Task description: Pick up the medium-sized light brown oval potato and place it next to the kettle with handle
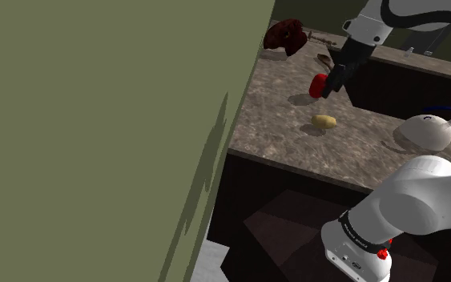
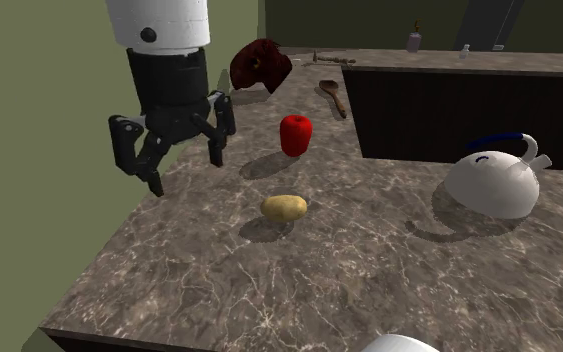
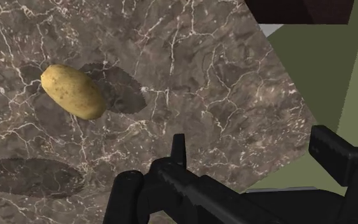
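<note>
The light brown oval potato [image 1: 324,122] [image 2: 284,208] [image 3: 73,91] lies on its side on the brown marbled countertop [image 2: 299,280]. The white kettle [image 1: 428,130] [image 2: 492,182] with a blue-topped handle stands apart from it, toward the second exterior view's right. My black gripper [image 1: 333,86] [image 2: 186,170] [image 3: 228,159] hangs open above the counter, off to the second exterior view's left of the potato and not touching it. Nothing is between the fingers.
A red apple [image 1: 318,85] [image 2: 295,134] stands just beyond the potato. Farther back lie a wooden spoon [image 2: 332,95] and a dark red object [image 2: 260,65]. A green wall [image 1: 95,120] runs along the counter's edge near the gripper. A dark recess [image 2: 439,110] cuts into the counter behind the kettle.
</note>
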